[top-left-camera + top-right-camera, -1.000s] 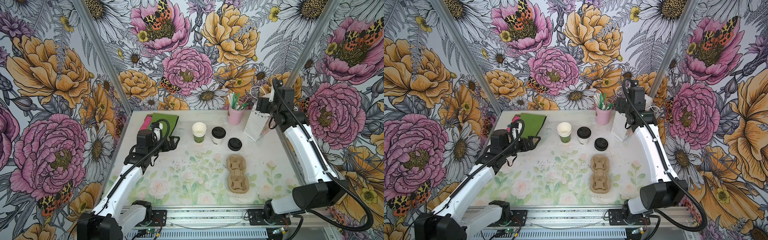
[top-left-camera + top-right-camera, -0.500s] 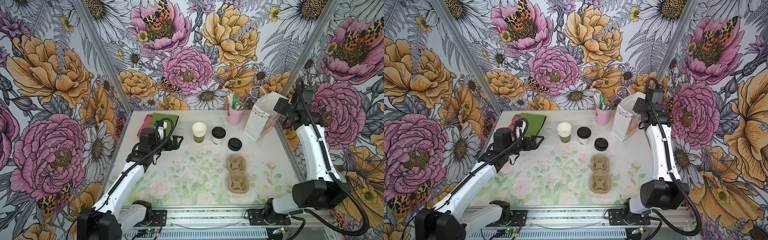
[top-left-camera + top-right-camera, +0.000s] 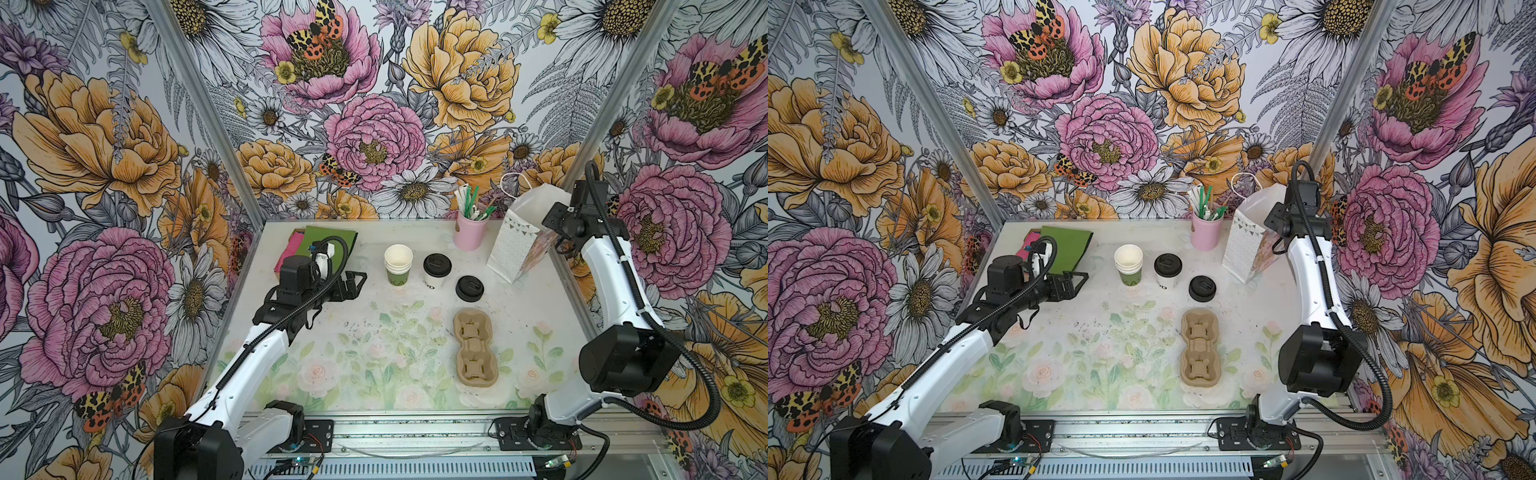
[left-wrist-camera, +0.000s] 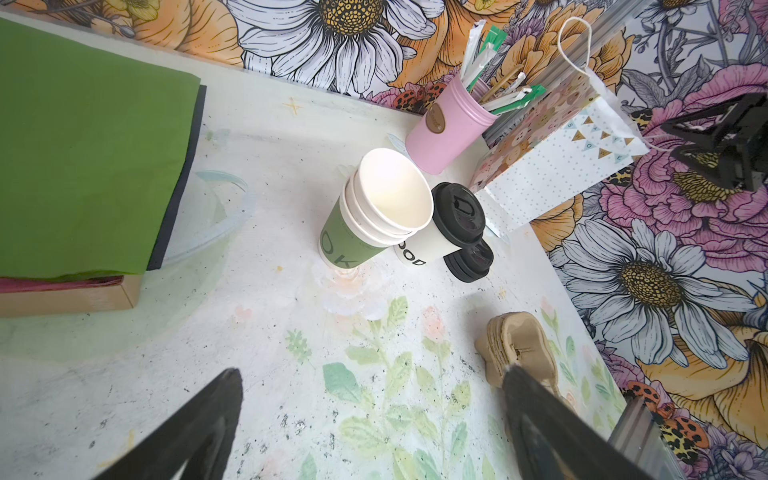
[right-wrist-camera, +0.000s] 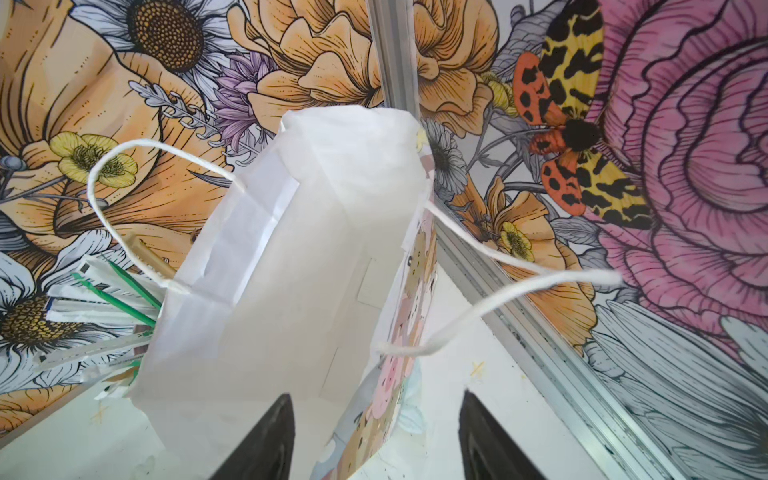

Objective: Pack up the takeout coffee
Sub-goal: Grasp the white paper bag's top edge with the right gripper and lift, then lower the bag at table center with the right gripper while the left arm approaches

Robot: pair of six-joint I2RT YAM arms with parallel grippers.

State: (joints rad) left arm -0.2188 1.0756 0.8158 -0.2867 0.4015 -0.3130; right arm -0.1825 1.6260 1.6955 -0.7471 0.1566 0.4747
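Floral wallpaper (image 3: 374, 124) wraps three sides of our booth, and the tabletop (image 3: 374, 332) has a faded flower print too. Our takeout coffee (image 3: 436, 270) stands upright towards the back, between the stack of cups (image 3: 398, 266) and a loose lid (image 3: 469, 288). We see the left gripper (image 4: 372, 374) wide open and holding nothing, and the right gripper (image 5: 376, 397) with its jaws apart, astride the gift bag (image 3: 515, 245) wall

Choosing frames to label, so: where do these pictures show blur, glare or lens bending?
In both top views, even light, soft shadows, the coffee cup sharp; in the left wrist view, wide-angle bending leans the cup stack, its white inside glares, near jaws blurred; in the right wrist view, the paper bag is washed out, jaws blurred.
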